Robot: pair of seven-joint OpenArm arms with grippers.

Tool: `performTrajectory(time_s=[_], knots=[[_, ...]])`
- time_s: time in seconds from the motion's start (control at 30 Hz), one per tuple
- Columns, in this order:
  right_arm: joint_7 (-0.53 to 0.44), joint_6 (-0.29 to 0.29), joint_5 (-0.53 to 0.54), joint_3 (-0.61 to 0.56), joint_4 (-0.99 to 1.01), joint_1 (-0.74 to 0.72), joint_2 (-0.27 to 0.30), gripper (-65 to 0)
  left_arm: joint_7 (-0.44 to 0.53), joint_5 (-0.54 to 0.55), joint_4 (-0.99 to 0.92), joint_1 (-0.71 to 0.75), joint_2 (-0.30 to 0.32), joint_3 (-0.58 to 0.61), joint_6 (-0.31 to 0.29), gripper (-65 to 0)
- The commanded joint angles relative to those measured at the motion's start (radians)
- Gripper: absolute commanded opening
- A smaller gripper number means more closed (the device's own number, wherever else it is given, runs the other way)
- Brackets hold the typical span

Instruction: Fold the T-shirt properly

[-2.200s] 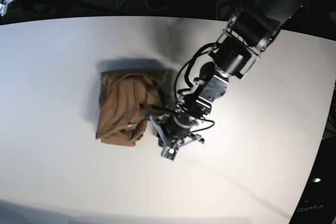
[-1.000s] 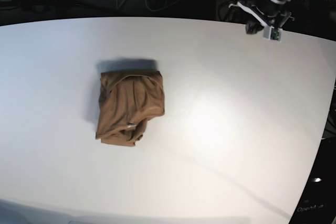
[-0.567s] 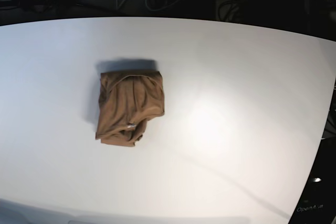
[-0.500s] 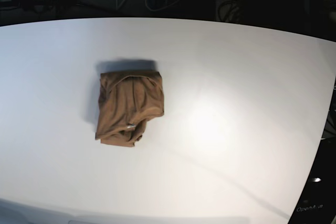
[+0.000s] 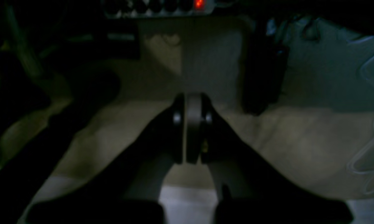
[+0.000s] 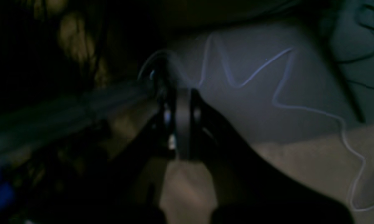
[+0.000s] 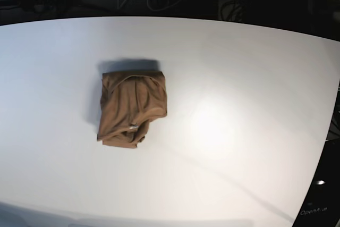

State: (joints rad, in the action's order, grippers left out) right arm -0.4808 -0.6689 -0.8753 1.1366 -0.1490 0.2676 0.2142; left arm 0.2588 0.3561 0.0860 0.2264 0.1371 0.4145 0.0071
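T-shirt (image 7: 132, 109) tan, folded into compact wrinkled bundle on white table (image 7: 239, 131).

The base view is bright and sharp — the white worktop (image 7: 239, 78) carries a soft glare patch right of centre, and the T-shirt (image 7: 132, 109) throws a short shadow toward the far left. The worktop's edges bow from lens distortion. Both wrist views are very dim, grainy and blurred — a red light (image 5: 199, 3) shows clearly at the top edge of the left one.
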Motion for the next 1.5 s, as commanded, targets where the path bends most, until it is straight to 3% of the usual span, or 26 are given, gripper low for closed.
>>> performTrajectory(time_s=[0.0,0.17,0.27,0.33,0.57,0.73,1.07,1.13,1.47], knots=[[0.000,0.076,-0.038,0.003,-0.002,-0.001,0.006,-64.7,0.026,-0.001,-0.045,-0.008,-0.012,0.013,0.003,-63.3],[0.064,0.380,-0.270,0.003,-0.002,-0.055,-0.029,-63.8,0.010,-0.001,-0.086,-0.084,-0.041,0.044,0.003,-63.3],[0.107,0.501,-0.361,0.003,-0.001,-0.083,-0.045,-60.2,-0.017,-0.001,-0.086,-0.109,-0.041,0.042,0.003,-63.3],[0.138,0.542,-0.405,0.004,0.035,-0.106,-0.049,-59.3,-0.019,0.001,-0.086,-0.121,-0.041,0.040,0.003,-63.3],[0.185,0.553,-0.414,0.004,0.098,-0.166,-0.062,-55.0,-0.020,-0.001,-0.086,-0.157,-0.035,0.044,0.003,-63.3],[0.192,0.653,-0.414,0.003,0.104,-0.199,-0.083,-51.8,-0.020,-0.001,-0.086,-0.177,-0.034,0.045,0.003,-63.3],[0.193,0.673,-0.410,0.010,0.099,-0.216,-0.101,-43.4,-0.020,-0.002,-0.084,-0.198,-0.012,0.045,0.003,-63.2],[0.193,0.700,-0.410,0.010,0.101,-0.215,-0.100,-42.4,-0.020,-0.002,-0.084,-0.198,-0.012,0.045,0.003,-63.2],[0.193,0.699,-0.408,0.010,0.104,-0.199,-0.081,-40.3,-0.013,-0.002,-0.082,-0.181,-0.014,0.045,0.003,-63.2]])
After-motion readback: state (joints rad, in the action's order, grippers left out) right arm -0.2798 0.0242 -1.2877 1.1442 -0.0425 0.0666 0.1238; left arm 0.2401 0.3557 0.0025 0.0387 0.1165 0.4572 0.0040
